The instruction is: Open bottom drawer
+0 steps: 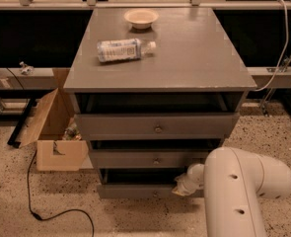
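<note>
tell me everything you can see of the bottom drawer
The bottom drawer is the lowest of three in the grey cabinet. It has a slim grey wood-look front with a small round knob at its middle. A dark gap shows above it. The hand is at the right part of its front, seemingly touching it.

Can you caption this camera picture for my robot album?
Robot's gripper at the bottom drawer's right end; a bottle and bowl sit on the grey cabinet.
</note>
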Available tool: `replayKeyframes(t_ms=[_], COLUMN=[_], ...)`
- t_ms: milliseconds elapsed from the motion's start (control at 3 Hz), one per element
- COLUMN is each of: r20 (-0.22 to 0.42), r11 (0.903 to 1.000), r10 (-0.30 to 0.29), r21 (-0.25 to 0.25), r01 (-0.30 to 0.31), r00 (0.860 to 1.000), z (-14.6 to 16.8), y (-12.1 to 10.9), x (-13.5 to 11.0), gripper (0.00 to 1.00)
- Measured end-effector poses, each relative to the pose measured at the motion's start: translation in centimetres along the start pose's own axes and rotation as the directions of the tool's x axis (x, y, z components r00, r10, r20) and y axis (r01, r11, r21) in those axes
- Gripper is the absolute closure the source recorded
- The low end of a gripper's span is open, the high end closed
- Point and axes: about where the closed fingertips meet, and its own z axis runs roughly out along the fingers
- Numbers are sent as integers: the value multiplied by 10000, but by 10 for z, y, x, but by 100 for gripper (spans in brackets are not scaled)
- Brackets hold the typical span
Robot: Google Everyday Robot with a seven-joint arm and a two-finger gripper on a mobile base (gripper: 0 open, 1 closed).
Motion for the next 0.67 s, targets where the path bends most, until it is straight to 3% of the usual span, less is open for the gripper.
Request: replayKeyframes(t_ms=[333, 667], r20=[104, 105], r11=[9998, 9998], r10=[-136, -136], r21=[-140, -141], r01=[137, 137], r00=[9999, 9999], z=[-6, -7], y=[5, 5], x=[-2, -2], gripper=[100, 86])
